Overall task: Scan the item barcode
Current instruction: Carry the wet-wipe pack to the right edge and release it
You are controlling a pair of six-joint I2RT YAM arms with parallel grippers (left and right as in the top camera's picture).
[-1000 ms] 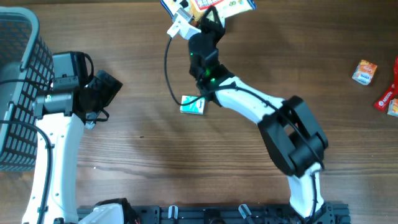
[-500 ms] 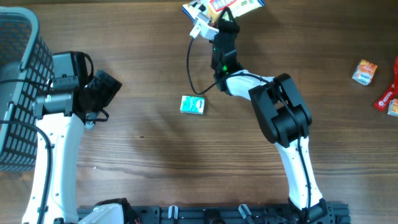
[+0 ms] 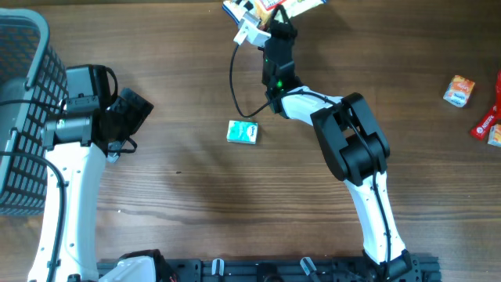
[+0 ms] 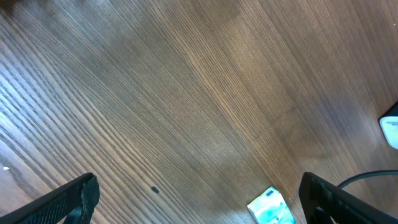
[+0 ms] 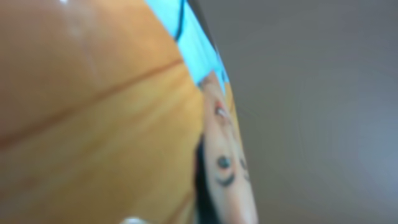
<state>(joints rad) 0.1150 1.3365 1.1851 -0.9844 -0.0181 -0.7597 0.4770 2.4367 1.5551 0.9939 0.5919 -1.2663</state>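
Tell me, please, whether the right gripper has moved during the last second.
Yes: the right gripper, holding the packet, swung rightward in the overhead view; its arm no longer overlaps the stationary green box.

My table point(image 4: 186, 93) is matt wood with a fine, even grain; the packet point(image 5: 93, 124) I hold looks glossy and smooth.

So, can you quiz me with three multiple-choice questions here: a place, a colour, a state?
1. Where is the small green box? A in the basket; B on the table; C in a pincer.
2. The carton at far right is: A orange; B blue; C black.
3. The left pincer is: A shut; B open; C holding a box.
Answers: B, it lies on bare wood; A, plainly orange; B, its fingers stand wide apart, empty.
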